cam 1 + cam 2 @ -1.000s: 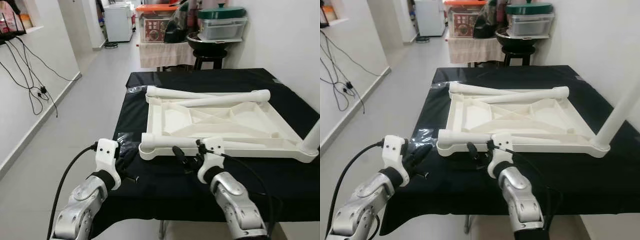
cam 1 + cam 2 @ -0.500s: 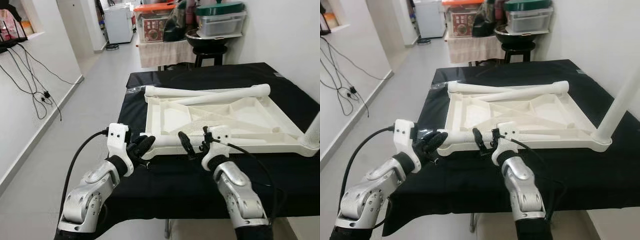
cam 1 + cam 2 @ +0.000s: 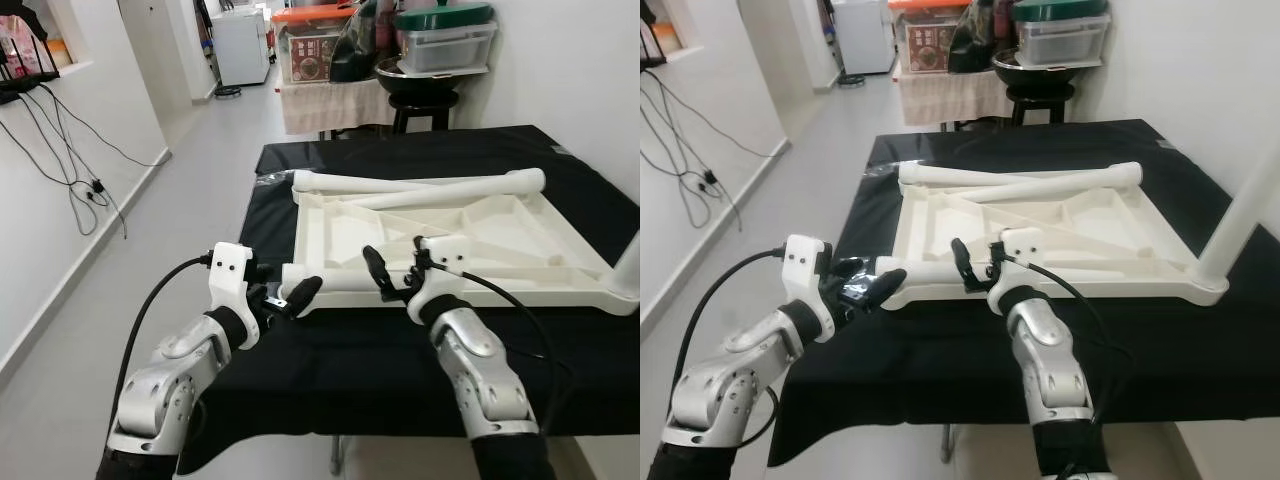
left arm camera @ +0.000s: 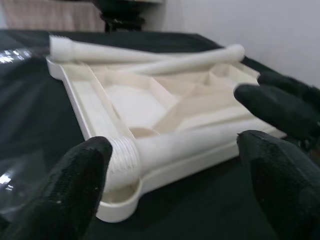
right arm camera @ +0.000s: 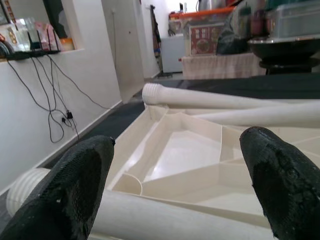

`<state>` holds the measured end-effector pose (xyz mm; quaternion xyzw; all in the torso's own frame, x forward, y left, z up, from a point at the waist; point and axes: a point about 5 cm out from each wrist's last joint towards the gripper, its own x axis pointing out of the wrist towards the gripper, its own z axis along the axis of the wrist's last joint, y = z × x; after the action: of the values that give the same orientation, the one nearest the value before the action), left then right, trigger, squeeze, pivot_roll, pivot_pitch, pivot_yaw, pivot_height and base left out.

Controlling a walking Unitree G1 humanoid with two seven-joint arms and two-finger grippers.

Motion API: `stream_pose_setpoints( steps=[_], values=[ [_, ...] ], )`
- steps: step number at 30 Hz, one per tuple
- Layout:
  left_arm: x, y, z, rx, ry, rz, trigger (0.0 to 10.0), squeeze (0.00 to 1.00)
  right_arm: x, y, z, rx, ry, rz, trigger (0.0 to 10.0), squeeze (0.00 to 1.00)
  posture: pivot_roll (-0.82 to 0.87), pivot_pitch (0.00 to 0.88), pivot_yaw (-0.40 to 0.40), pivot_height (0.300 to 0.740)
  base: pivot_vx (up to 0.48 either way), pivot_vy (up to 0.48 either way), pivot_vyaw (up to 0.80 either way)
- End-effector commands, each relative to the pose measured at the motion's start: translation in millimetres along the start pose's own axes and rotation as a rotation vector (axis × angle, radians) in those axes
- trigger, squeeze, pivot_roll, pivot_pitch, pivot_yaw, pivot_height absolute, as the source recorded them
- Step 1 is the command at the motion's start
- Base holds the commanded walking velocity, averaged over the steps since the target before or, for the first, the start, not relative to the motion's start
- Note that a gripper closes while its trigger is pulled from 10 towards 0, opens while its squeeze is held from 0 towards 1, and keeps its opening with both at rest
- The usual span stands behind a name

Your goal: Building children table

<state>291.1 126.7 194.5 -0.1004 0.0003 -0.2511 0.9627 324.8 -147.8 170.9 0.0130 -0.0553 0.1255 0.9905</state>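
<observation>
Room: bright tiled hallway, white walls, black-draped table (image 3: 560,370) dead ahead, storage boxes and a stool beyond it.
Table top: white plastic table top (image 3: 455,235) lies upside down on the black cloth, ribs showing, right in front of both hands.
Near leg: one white leg (image 3: 340,280) lies along the edge closest to the hands, threaded end (image 4: 122,157) pointing at the left hand.
Other legs: two more loose legs (image 3: 420,185) rest across the far edge, beyond the reach of both hands; a fourth stands fitted at the corner (image 3: 628,275) out past the right hand.
Left hand: left hand (image 3: 290,297) is open in the air, above and short of the threaded end, holding nothing.
Right hand: right hand (image 3: 385,278) hovers well above that same leg, fingers parted wide, not clamped on.
Step in hand: looks like lining up to pick the near leg, both hands open and clear of it.
Next move: come down to the leg, close on it firmly, lift it clear of the rim, swing the threaded end towards an empty corner socket and keep it square, since crooked threads would likely jam.
</observation>
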Motion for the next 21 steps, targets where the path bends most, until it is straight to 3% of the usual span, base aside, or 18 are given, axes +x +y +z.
stream_pose_setpoints(
  steps=[1, 8, 9, 10, 13, 15, 21],
  values=[
    [-7.7, 1.5, 6, -0.008, -0.004, 0.022, 10.0, 1.0, -6.2, 4.7, -5, -0.007, 0.029, 0.022, 10.0, 0.0, -0.04, 0.0, 0.033, 0.74, 0.0, 0.0, 0.0],
    [-11.3, 0.9, -7, -0.032, 0.056, 0.048, 10.0, 1.0, -20.0, -0.2, -11, 0.002, 0.052, 0.003, 10.0, 0.0, -0.05, 0.0, 0.056, 0.74, 0.0, 0.0, 0.0],
    [-12.4, 4.6, -12, -0.024, 0.07, 0.072, 10.0, 0.15, -21.6, -1.9, -11, 0.012, 0.044, -0.005, 10.0, 0.0, -0.05, 0.0, 0.056, 0.74, 0.0, 0.0, 0.0],
    [-15.2, 9.2, -17, -0.002, 0.091, 0.1, 10.0, 0.0, -23.5, -3.1, -10, 0.001, 0.038, -0.013, 10.0, 0.0, -0.05, 0.0, 0.05, 0.74, 0.0, 0.0, 0.0],
    [-17.3, 12.4, -21, 0.013, 0.106, 0.118, 10.0, 0.0, -24.7, -3.7, -10, -0.009, 0.036, -0.017, 10.0, 0.0, -0.05, 0.0, 0.05, 0.74, 0.0, 0.0, 0.0],
    [-30.0, 17.5, -21, -0.003, 0.057, 0.162, 10.0, 0.0, -31.6, 4.2, -13, -0.002, 0.046, 0.012, 10.0, 0.0, -0.04, 0.0, 0.006, 0.74, 0.0, 0.0, 0.0],
    [-39.5, 15.5, -17, 0.003, -0.011, 0.185, 10.0, 0.0, -36.1, 15.0, -14, 0.008, 0.048, 0.075, 10.0, 0.0, -0.04, 0.0, -0.014, 0.74, 0.0, 0.0, 0.0]
  ],
)
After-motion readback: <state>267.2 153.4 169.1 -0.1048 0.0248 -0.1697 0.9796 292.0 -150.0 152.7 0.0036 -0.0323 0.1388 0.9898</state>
